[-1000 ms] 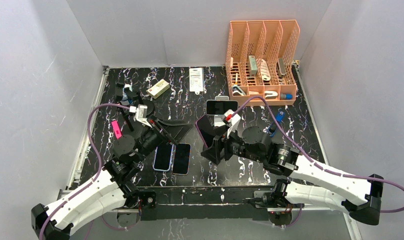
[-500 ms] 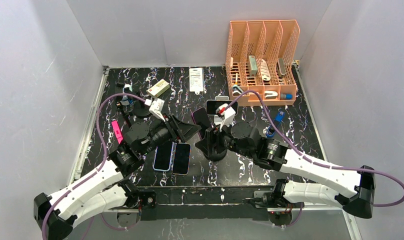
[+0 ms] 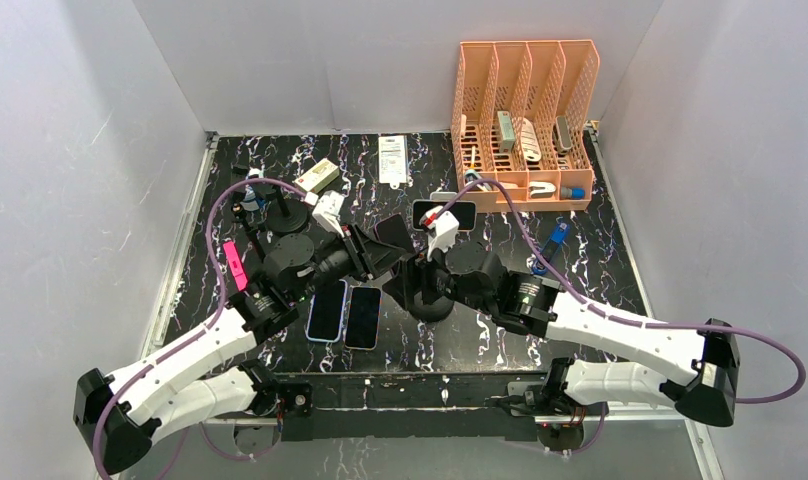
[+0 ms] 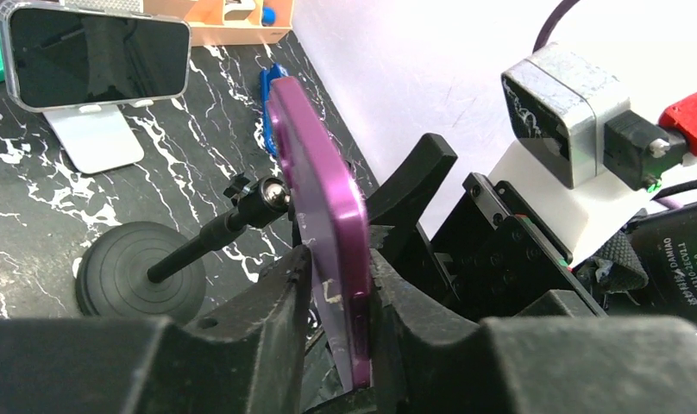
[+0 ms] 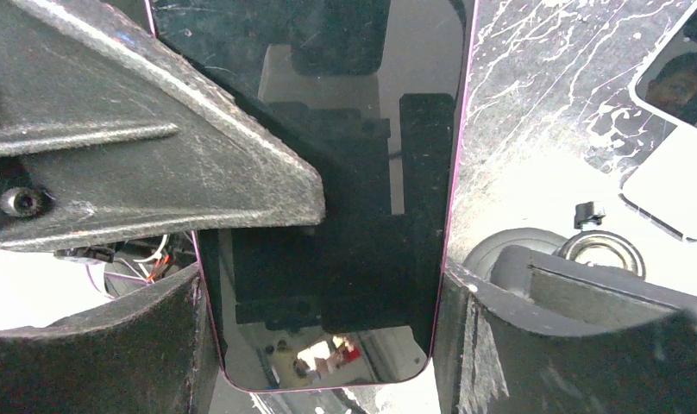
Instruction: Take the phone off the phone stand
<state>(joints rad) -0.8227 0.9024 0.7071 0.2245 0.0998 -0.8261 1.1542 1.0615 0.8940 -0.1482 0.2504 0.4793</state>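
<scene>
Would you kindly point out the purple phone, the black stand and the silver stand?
purple phone (image 4: 319,190), left wrist view, side edge.
black stand (image 4: 121,276), left wrist view, round base.
silver stand (image 4: 91,142), left wrist view, foot plate.

- Phone (image 4: 323,198): smooth purple casing with a satin sheen; glossy black glass screen, mirror-like in the right wrist view.
- Left gripper (image 4: 336,293) jaws: matt black plastic, grainy.
- Right gripper (image 5: 323,345) jaws: black plastic, scuffed pale.
- Phone stand (image 4: 138,276): matt black ridged base.
- Counter (image 3: 600,270): glossy black marble-look surface, white veining.
</scene>
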